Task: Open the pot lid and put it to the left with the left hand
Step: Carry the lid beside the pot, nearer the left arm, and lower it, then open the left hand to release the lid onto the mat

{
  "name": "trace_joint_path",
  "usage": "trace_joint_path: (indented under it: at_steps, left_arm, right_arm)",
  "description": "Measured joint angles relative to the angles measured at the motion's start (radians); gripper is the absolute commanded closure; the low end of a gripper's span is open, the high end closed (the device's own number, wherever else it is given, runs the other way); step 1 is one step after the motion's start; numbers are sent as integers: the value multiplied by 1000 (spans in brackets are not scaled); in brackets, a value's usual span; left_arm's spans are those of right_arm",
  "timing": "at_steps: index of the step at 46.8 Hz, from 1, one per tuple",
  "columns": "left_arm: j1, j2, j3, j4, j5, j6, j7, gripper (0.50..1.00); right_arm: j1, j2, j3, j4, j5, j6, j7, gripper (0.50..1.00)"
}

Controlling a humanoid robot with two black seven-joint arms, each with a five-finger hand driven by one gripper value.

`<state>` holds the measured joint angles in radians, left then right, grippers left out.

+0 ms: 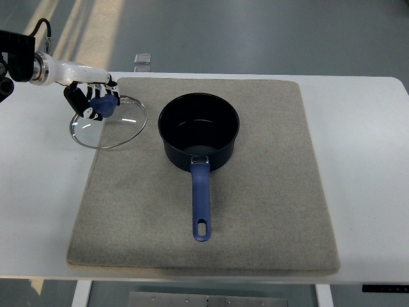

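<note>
White table (364, 166) carries a grey mat (268, 211); grey floor shows beyond the far edge. Left hand (94, 97) enters from the upper left on a white forearm, fingers curled down around the blue knob (104, 104) of the lid (108, 123), so it is grasping the lid by its knob. Lid is clear glass with a metal rim, sitting at the mat's far-left corner: its right part lies over the mat, its left part over bare table. Whether the rim is resting flat or held slightly off the surface cannot be told from this view. Right of the lid, apart from it, stands the pot (199, 131), dark blue, uncovered, interior visible and dark. Pot sits on the mat's far half, roughly centred. Its blue handle (201, 201) points straight toward the robot's side, with a hanging slot at the near end. Small clear object (142, 59) sits at the table's far edge, behind the lid.
</note>
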<state>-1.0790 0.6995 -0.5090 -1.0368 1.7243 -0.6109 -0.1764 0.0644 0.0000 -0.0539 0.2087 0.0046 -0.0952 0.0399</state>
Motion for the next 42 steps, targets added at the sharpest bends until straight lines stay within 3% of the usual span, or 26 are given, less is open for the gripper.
trace_joint_path:
  at_steps: [11, 19, 23, 34, 39, 42]
  left_arm:
    - [19, -31, 16, 20, 1, 7, 2, 1000]
    - [21, -50, 17, 31, -3, 59, 1, 997]
    - [22, -51, 17, 31, -2, 72, 0, 890]
    - [22, -52, 17, 31, -2, 74, 0, 761]
    - [23, -52, 17, 31, -2, 74, 0, 724]
    - [24, -53, 17, 31, -11, 74, 1, 648]
  right_arm:
    - [0, 0, 0, 0, 0, 0, 0, 585]
    - [0, 0, 0, 0, 0, 0, 0, 585]
    - [0, 0, 0, 0, 0, 0, 0, 585]
    - [0, 0, 0, 1, 0, 0, 0, 585]
    - [0, 0, 0, 0, 0, 0, 0, 585]
    - [0, 0, 0, 0, 0, 0, 0, 585]
